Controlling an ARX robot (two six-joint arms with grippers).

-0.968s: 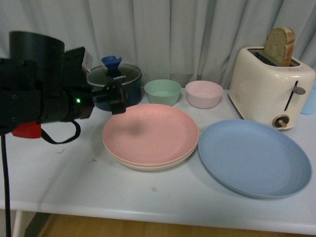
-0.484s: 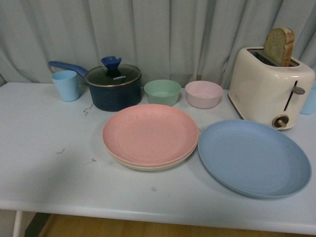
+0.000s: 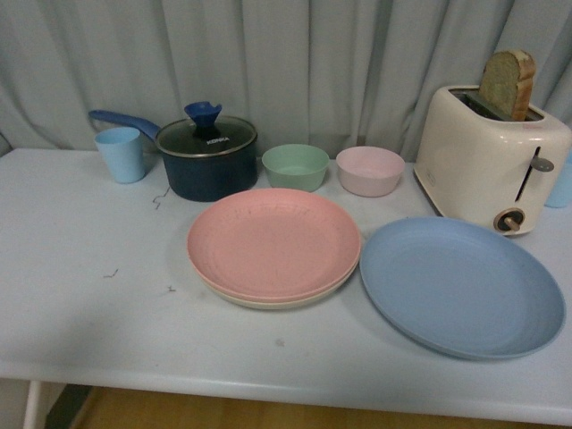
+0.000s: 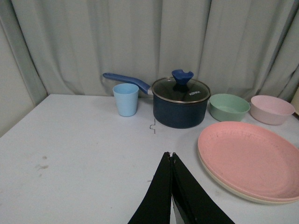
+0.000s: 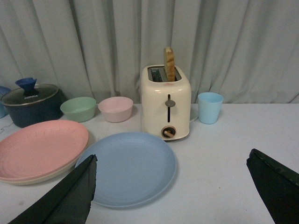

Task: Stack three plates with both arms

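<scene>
The speckled pink plate (image 3: pixel 273 241) lies on top of the beige plate (image 3: pixel 268 302) at the middle of the white table. The light blue plate (image 3: pixel 460 286) lies flat to their right, its rim close to theirs. Neither arm shows in the front view. In the left wrist view my left gripper (image 4: pixel 170 155) is shut and empty, above bare table beside the pink plate (image 4: pixel 250 158). In the right wrist view my right gripper (image 5: pixel 172 161) is wide open and empty, held back from the blue plate (image 5: pixel 128 168); the pink plate (image 5: pixel 39 147) and the beige plate's rim (image 5: pixel 46 176) show beyond it.
A dark blue pot (image 3: pixel 207 161) with a glass lid, a light blue cup (image 3: pixel 121 154), a green bowl (image 3: pixel 295 166) and a pink bowl (image 3: pixel 369 170) stand behind the plates. A cream toaster (image 3: pixel 490 159) with bread stands at the back right, a second blue cup (image 5: pixel 210 107) beside it.
One second ago the left arm filled the left of the front view; it has drawn back out of that view. The plates have not moved.
</scene>
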